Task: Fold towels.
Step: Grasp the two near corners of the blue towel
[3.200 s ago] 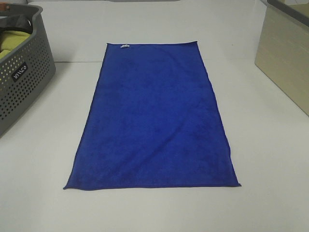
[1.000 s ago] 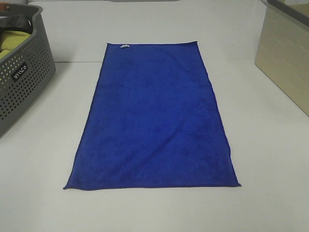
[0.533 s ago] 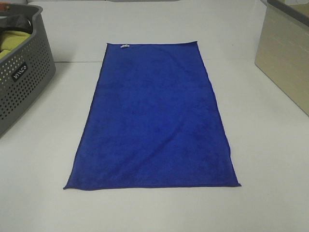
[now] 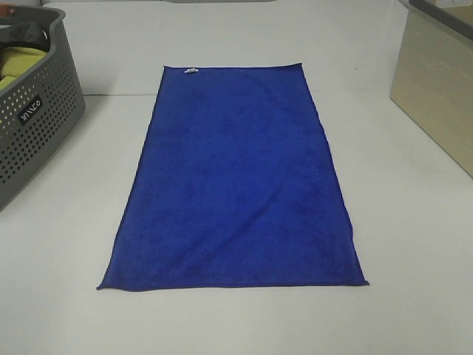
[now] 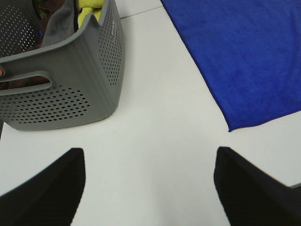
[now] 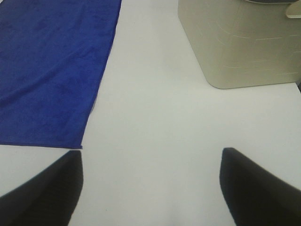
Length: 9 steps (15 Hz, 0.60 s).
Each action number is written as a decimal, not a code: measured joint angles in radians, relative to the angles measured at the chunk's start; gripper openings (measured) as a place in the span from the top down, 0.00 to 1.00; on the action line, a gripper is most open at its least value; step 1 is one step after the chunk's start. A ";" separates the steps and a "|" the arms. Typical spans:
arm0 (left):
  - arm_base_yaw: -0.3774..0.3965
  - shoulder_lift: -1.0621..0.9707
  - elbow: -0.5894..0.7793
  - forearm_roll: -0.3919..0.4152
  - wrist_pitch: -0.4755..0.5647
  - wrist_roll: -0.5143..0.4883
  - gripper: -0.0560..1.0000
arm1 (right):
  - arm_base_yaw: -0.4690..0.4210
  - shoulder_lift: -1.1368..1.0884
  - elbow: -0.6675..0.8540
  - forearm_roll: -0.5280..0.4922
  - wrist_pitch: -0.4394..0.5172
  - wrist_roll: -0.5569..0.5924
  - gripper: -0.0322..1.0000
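Towel [image 4: 235,185] lies flat; left gripper [image 5: 149,151] and right gripper [image 6: 150,152] gape wide, apparently empty.

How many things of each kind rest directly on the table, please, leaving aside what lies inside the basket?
Blue towel: 1
Grey perforated basket: 1
Beige bin: 1
Total: 3

White table [image 4: 414,244]: blue towel [image 4: 236,185] spread flat at middle, grey basket [image 4: 37,126] left, beige bin [image 4: 436,89] right.
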State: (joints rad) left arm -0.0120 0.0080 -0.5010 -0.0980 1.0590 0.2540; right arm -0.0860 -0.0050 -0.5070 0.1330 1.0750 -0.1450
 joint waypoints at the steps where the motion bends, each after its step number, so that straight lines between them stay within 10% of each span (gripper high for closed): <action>1: 0.000 0.000 0.000 0.000 0.000 0.000 0.26 | 0.000 0.000 0.000 0.000 0.000 0.000 0.23; 5: 0.000 0.000 -0.010 -0.005 -0.027 -0.035 0.26 | 0.000 0.014 -0.004 0.010 -0.010 0.030 0.23; 9: 0.000 0.075 -0.001 -0.082 -0.274 -0.225 0.26 | 0.000 0.207 -0.052 0.090 -0.073 0.097 0.24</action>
State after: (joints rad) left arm -0.0120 0.0830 -0.5020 -0.1800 0.7850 0.0290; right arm -0.0860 0.2020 -0.5590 0.2230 1.0020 -0.0480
